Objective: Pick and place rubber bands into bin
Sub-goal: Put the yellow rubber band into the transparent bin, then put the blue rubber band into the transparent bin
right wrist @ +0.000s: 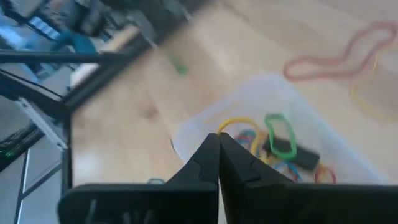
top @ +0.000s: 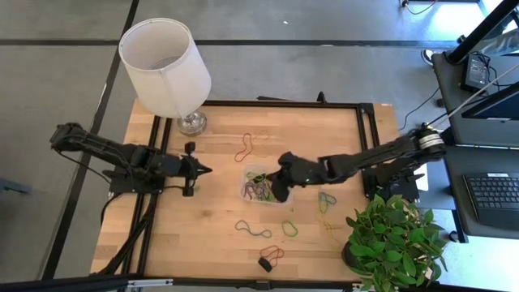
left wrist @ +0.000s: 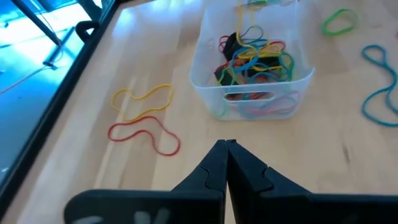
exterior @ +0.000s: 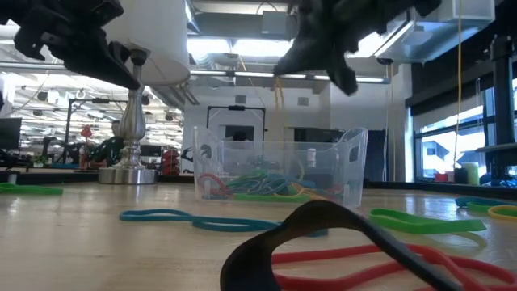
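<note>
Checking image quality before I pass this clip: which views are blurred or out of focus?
Right wrist view: smeared, the bin soft. Low view: the nearest black rubber band is out of focus and the arms are dark against bright windows. High and left wrist views: clear.

Open-plan lab, wooden workbench (top: 211,235), laptop (top: 495,191), ceiling ducts (exterior: 242,74)

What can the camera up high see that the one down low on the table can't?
Only the high view shows the green plant, the laptop and the whole lampshade from above. Only the low view shows the room behind the table. Both show the bin of rubber bands, loose bands on the table, and the right pincer shut above the bin.
</note>
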You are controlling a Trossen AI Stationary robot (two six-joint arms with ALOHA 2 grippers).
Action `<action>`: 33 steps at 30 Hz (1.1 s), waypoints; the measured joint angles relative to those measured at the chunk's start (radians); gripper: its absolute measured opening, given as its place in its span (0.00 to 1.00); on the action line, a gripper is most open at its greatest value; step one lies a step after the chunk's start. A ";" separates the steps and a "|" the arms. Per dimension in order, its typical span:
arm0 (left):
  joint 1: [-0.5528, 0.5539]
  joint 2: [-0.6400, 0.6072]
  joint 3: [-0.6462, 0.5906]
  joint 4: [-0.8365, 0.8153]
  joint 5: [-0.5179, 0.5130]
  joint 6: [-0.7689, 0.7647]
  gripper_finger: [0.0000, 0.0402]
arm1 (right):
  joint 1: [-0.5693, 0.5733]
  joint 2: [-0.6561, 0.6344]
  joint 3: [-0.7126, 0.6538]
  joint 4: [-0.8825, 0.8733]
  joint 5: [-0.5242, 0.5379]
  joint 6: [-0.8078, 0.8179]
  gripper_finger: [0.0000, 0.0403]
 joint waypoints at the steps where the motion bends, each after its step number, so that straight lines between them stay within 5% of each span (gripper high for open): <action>1: 0.009 0.000 0.000 -0.004 0.000 0.011 0.00 | 0.000 0.020 0.000 0.001 0.000 0.023 0.00; 17: 0.167 0.000 0.000 -0.023 0.183 0.164 0.00 | -0.010 0.324 0.173 -0.014 -0.005 0.133 0.03; 33: 0.171 0.000 0.000 -0.082 0.232 0.153 0.01 | -0.015 0.337 0.185 -0.050 -0.044 0.211 0.25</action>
